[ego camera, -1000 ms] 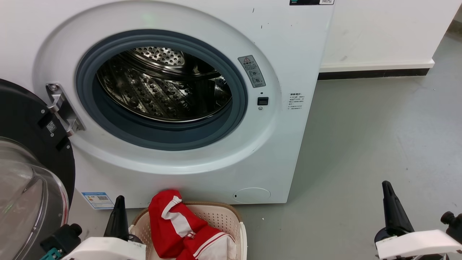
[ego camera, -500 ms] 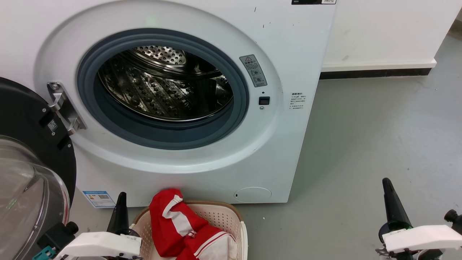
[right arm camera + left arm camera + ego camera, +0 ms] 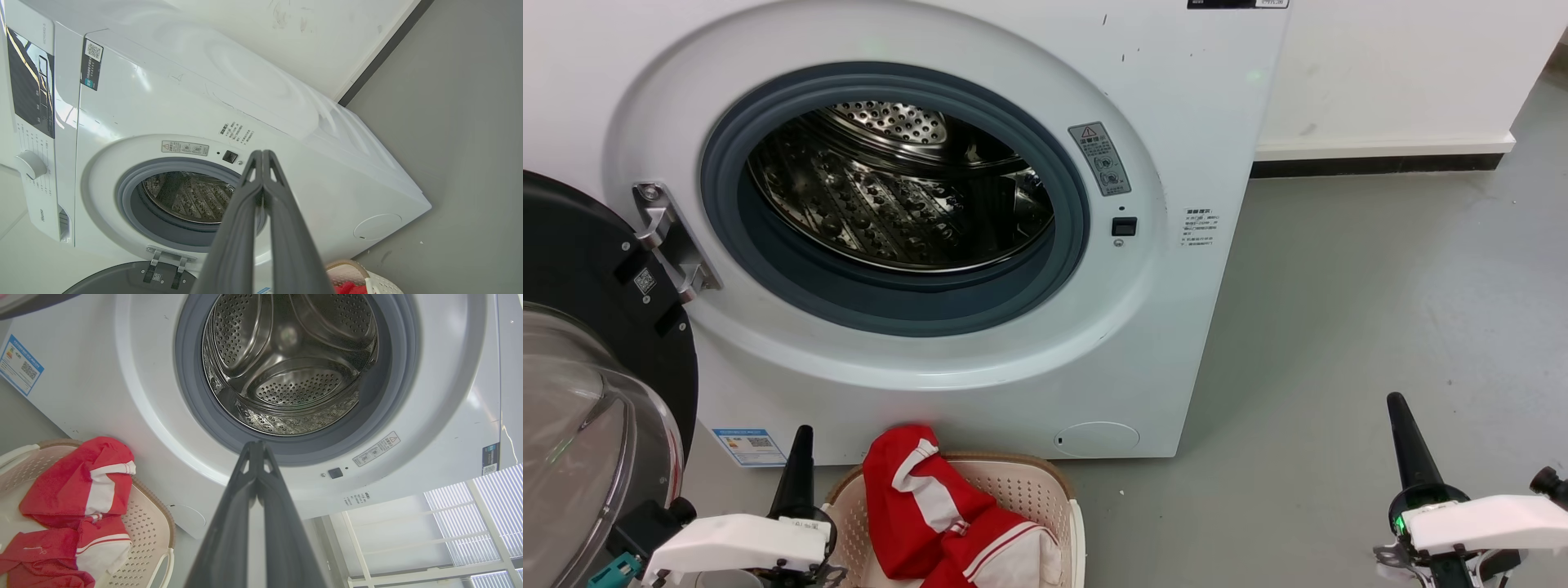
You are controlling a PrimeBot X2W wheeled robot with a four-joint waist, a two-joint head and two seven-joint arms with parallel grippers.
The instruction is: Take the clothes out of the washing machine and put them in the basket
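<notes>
1. Head view: we see the clothes lying in the basket and the drum bare.
2. Both the left gripper and right gripper are closed and empty.
3. We judge the job done, so we check the drum's depths and keep both arms clear of the basket.

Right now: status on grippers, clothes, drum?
Left gripper shut, empty; right gripper shut, empty. Clothes in basket, draped over far rim. Drum shows no fabric; door open.

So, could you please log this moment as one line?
washing machine door open | clothes in basket | left tool shut, unloaded | right tool shut, unloaded
</notes>
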